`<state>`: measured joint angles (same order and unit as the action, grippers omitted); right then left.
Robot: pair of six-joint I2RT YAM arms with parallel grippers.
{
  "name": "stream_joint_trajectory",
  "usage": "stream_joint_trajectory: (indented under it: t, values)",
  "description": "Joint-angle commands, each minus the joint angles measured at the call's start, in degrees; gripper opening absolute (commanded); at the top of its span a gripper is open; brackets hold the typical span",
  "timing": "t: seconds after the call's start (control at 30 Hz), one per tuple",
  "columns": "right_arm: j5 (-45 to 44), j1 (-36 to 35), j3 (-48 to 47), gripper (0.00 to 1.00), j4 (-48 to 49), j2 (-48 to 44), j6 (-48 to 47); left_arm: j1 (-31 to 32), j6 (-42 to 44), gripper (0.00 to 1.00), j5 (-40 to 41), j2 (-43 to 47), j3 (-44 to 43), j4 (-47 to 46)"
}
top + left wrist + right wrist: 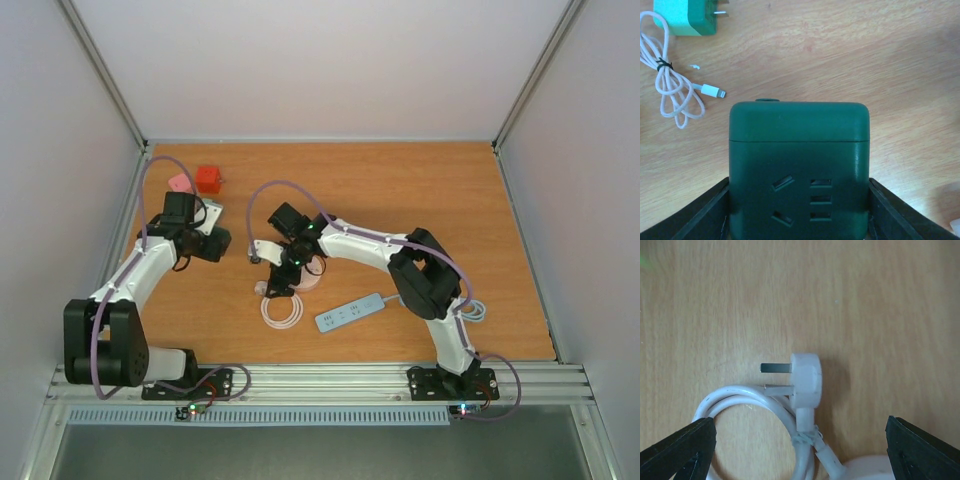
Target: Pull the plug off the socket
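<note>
Your left pincer (799,200) clamps the dark green socket cube (799,125) by its two sides. Your right pincer (800,432) stands wide over the white plug (806,377). That plug lies flat on the tabletop (880,300), prongs (776,368) bare, centred between the fingers (685,445), untouched and apart from the socket cube.

White plug (806,379) lies flat, prongs bare, apart from green socket (799,150).

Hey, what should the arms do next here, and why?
Probably the left gripper should keep holding the socket while the right one goes down and closes on the plug: the plug lies on the table with prongs bare, out of the socket, and the right gripper hangs open above it.
</note>
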<state>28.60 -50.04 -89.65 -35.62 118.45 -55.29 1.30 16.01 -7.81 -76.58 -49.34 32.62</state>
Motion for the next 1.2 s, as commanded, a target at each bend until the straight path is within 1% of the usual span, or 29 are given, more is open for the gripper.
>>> stream_joint_trajectory:
  t: [0.0,0.17,0.27,0.4,0.57,0.67,0.9,1.0,1.17]
  values:
    - [-4.1,-2.5,-1.6,0.94,1.2,2.4,-3.9,-0.2,-1.0,0.32,0.7,-1.4,0.0,-0.8]
    - [-10.3,-4.6,-0.9,0.95,4.7,4.4,-5.8,-0.3,-1.2,0.32,0.4,-1.7,0.4,-1.4]
    - [-15.4,-5.6,-2.3,0.95,6.7,6.7,-5.3,-0.3,-1.4,0.32,0.2,-1.8,0.6,-1.7]
    - [-18.9,-5.8,-8.2,0.94,6.6,10.8,-2.0,-0.3,-1.3,0.32,0.4,-1.7,0.9,-2.1]
    - [-19.6,-4.5,-16.5,0.93,4.5,14.7,3.4,-0.3,-1.4,0.32,0.4,-2.0,0.8,-2.4]
    - [-20.6,-3.2,-21.2,0.93,2.5,17.3,5.6,-0.4,-1.4,0.32,0.5,-2.4,0.7,-2.6]
    - [-23.6,2.1,-27.0,0.91,-1.2,21.2,9.7,-0.3,-1.2,0.32,1.1,-3.2,0.6,-2.9]
    - [-23.7,5.2,-27.7,0.90,-2.7,21.3,11.6,-0.3,-1.2,0.31,1.0,-3.6,0.2,-2.8]
    - [-21.3,11.1,-27.0,0.89,-6.1,19.7,14.2,-0.3,-1.1,0.31,0.7,-4.4,-0.8,-2.5]
